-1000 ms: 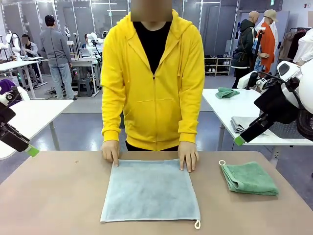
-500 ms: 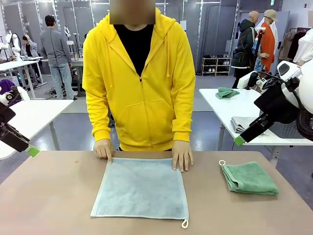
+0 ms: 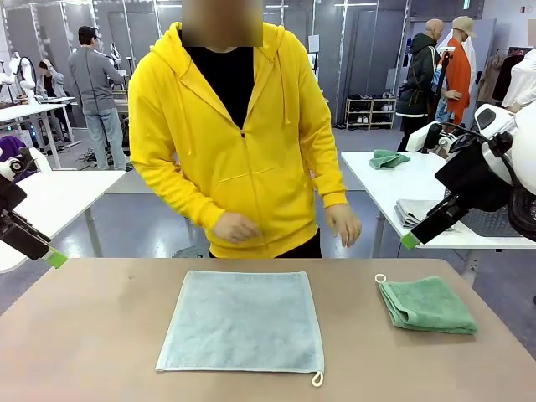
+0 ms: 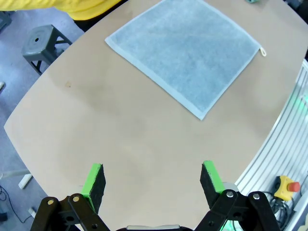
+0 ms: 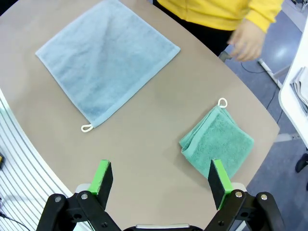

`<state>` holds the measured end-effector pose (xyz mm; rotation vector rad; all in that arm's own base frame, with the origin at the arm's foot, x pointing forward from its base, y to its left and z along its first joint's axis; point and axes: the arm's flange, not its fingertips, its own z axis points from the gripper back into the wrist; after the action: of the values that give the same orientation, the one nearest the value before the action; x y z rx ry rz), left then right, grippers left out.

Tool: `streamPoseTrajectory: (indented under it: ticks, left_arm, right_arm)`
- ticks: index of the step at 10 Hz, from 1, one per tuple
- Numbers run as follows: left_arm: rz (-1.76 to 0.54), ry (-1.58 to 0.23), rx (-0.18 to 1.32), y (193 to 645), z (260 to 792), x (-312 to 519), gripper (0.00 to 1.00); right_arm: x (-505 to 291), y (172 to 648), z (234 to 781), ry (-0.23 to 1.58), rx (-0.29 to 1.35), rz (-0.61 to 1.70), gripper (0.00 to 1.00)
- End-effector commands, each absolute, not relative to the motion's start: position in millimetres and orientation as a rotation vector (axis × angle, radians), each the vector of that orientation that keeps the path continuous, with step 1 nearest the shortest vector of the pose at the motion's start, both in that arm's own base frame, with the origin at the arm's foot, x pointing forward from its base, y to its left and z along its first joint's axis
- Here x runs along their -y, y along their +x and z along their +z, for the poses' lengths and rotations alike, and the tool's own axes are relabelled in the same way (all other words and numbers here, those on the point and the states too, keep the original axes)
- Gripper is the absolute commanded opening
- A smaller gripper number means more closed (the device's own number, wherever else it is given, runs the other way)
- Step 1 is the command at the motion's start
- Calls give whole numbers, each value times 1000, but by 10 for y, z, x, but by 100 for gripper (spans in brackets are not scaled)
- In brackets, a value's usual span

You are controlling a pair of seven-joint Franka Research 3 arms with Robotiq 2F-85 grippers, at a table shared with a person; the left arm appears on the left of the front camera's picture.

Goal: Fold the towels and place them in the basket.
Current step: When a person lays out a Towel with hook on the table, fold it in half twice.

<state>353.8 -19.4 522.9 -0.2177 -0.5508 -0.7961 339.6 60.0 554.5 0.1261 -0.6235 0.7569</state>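
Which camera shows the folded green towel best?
The right wrist view: it looks down on the whole green towel, folded, white loop included. The front view shows it low and foreshortened, on the robot's right. The left wrist view faces the grey-blue towel.

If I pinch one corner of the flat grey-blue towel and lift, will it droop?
Likely droops: the grey-blue towel lies limp and flat on the table. Probably light; a push may bunch the single layer rather than slide it. Its corner loop could snag.

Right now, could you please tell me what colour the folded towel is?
The folded towel is mint green, clearest in the right wrist view.
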Motion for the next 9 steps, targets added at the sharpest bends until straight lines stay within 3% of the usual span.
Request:
streamPoseTrajectory:
  ticks: [1,3,7,9]
  left_arm:
    - [-791,-219,539,3533,5217,212,100]
    - [-796,-218,551,3538,5229,194,100]
    - [-1241,70,422,3472,5115,1270,100]
    - [-1464,131,360,3381,5011,1529,100]
  right_arm:
    - [-611,3391,5543,116,629,758,100]
    - [-600,3396,5545,126,623,757,100]
    - [-1454,3116,5474,-79,550,1216,100]
    - [-1689,2946,5358,-171,471,1378,100]
